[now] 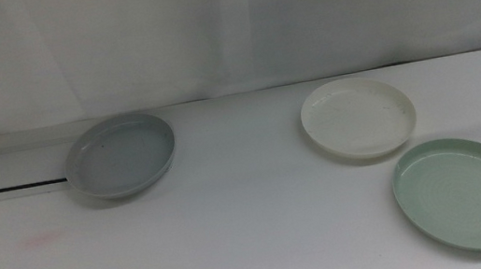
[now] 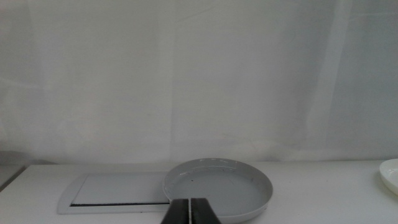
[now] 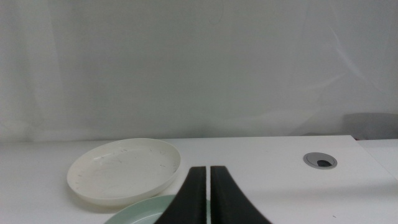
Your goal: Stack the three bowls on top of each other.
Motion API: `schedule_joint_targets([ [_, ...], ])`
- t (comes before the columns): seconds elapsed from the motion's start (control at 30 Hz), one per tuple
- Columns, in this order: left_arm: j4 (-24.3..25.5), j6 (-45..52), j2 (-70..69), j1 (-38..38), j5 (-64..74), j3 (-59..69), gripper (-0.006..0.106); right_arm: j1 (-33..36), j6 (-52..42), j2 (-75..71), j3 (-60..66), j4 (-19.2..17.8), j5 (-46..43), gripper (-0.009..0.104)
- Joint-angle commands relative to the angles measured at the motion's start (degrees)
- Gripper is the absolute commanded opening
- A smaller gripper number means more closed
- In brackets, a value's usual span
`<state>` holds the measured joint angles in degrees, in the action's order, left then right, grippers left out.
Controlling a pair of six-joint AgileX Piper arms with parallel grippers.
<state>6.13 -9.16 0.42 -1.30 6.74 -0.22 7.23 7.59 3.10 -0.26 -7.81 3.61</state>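
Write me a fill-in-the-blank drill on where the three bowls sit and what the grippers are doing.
1. The grey bowl rests partly on the flat white ____.
2. The bowl nearest the cream-white bowl is the pale ____ bowl.
3. The number of bowls stacked so far is ____.
4. In their wrist views, the left gripper and the right gripper both have their jaws ____.

Missing words: panel; green; zero; shut
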Motion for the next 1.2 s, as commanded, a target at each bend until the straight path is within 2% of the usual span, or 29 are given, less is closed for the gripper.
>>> schedule_joint_targets([
  [0.0, -0.5, -0.2, -2.3, 0.1, 0.0, 0.6, -0.003, -0.4, -0.1, -0.2, 2.3, 0.0, 0.3, -0.003],
  [0.1, -0.5, -1.4, -2.3, 0.1, -1.2, 0.6, 0.015, -0.4, -0.1, -0.2, 2.3, 0.0, -1.8, 0.017],
  [0.13, -0.5, -1.9, -2.2, 0.1, -1.7, 0.7, 0.021, -0.4, -0.1, -0.2, 2.3, 0.3, -2.1, 0.028],
  [0.2, -0.7, -5.0, -2.1, 0.1, -2.1, 0.7, 0.052, -0.4, 0.1, -0.2, 2.3, 2.9, -3.3, 0.056],
  [0.23, -0.8, -6.2, -2.1, 0.1, -2.1, 0.7, 0.066, -0.4, 0.1, -0.2, 2.3, 4.1, -3.9, 0.074],
  [0.27, -1.0, -9.6, -2.1, 0.1, -2.9, 0.8, 0.093, -0.4, 0.1, -0.2, 2.3, 5.4, -4.1, 0.102],
  [0.53, -1.0, -13.9, -2.1, 0.1, -4.8, 1.4, 0.093, -0.4, -0.1, -0.2, 2.3, 5.4, -4.5, 0.103],
  [0.73, -2.5, -15.5, 0.8, 0.1, 2.5, -5.7, 0.093, -0.4, -0.1, -0.2, 2.3, 5.4, -4.9, 0.103],
  [0.9, -2.4, -11.4, 12.2, 0.1, 15.6, -19.2, 0.093, -0.4, -0.1, -0.2, 2.3, 5.4, -5.0, 0.103],
  [1.17, -2.2, -7.5, 36.5, 0.1, 25.5, -40.5, 0.092, -0.4, -0.1, -0.2, 2.3, 5.4, -5.0, 0.103],
])
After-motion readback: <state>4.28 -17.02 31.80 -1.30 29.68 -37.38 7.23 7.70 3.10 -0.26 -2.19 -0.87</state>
